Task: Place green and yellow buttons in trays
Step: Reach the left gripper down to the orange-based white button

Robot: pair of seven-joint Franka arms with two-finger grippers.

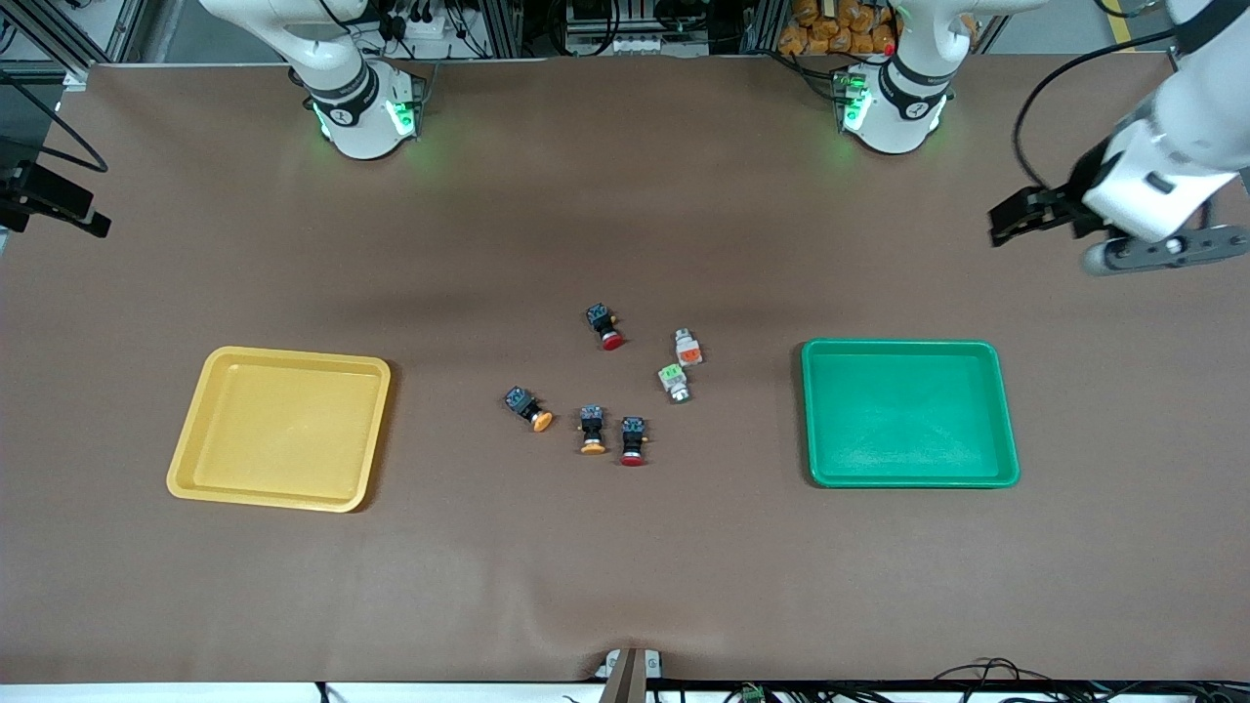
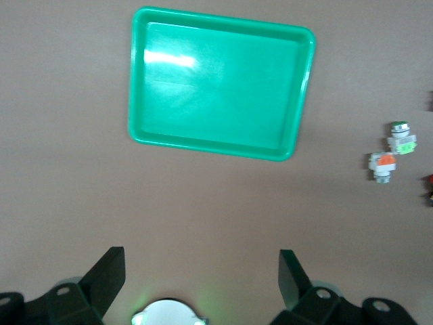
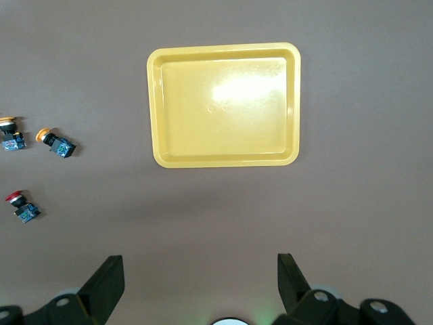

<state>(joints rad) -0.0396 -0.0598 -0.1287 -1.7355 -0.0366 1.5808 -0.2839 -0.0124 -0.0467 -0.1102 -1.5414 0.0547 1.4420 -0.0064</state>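
While the right arm waits, the left gripper (image 2: 201, 281) moves wide open and empty over the table's left-arm edge, near the green tray (image 2: 221, 20). Its wrist view and the front view show the right gripper (image 3: 201, 283), likewise spread and empty; buttons (image 1: 672, 379) cluster mid-table, clear of the yellow tray (image 1: 200, 376).

Even overhead light; glare on green tray (image 2: 169, 59), yellow tray (image 3: 243, 88); soft shadows.

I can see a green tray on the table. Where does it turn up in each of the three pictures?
Front view: the green tray lies toward the left arm's end of the table, empty.
Left wrist view: the same tray fills the upper middle, above the open left gripper.
Right wrist view: not in it.
Shared landmark: the green-faced button beside the tray, also in the left wrist view.
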